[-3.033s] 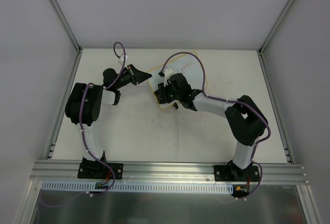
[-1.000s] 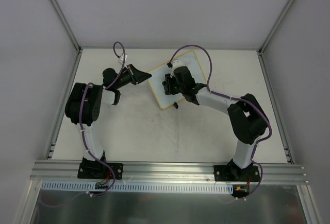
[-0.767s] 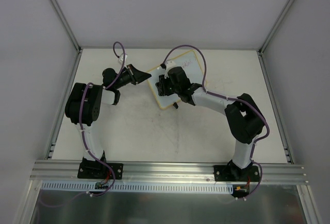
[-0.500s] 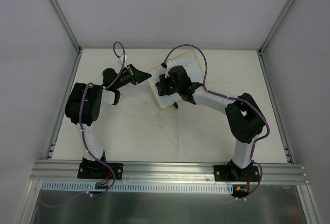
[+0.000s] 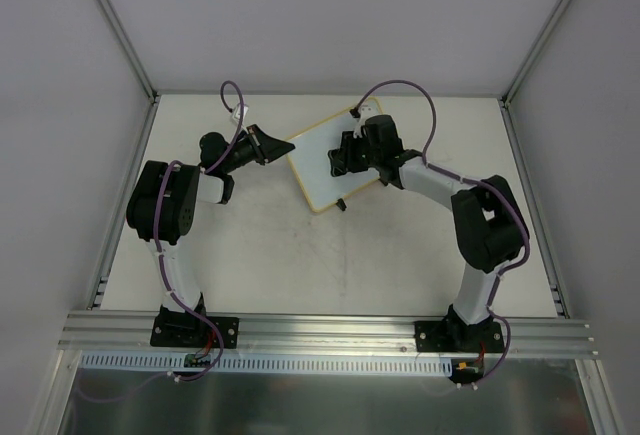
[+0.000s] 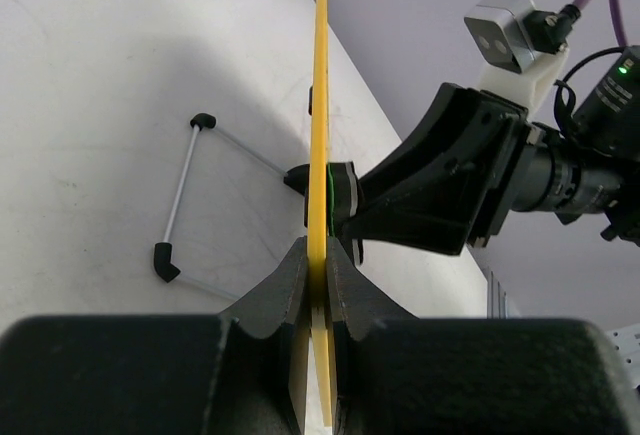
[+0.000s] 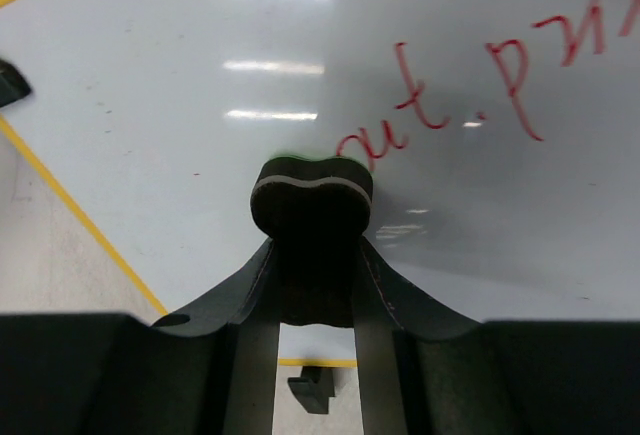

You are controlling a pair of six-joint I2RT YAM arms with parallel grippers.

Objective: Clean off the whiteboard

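The whiteboard, white with a yellow frame, lies tilted at the table's back middle. My left gripper is shut on its left edge; in the left wrist view the yellow frame runs edge-on between the closed fingers. My right gripper is shut on a black eraser pressed against the board. Red handwriting shows on the board right of the eraser. A black clip foot shows below the frame.
A wire stand with black end caps lies on the table behind the board in the left wrist view. Grey walls and metal rails enclose the table. The right arm reaches over the right half.
The right gripper with the eraser has swept from the board's lower left up toward its upper right part. The left gripper has kept its hold in place.
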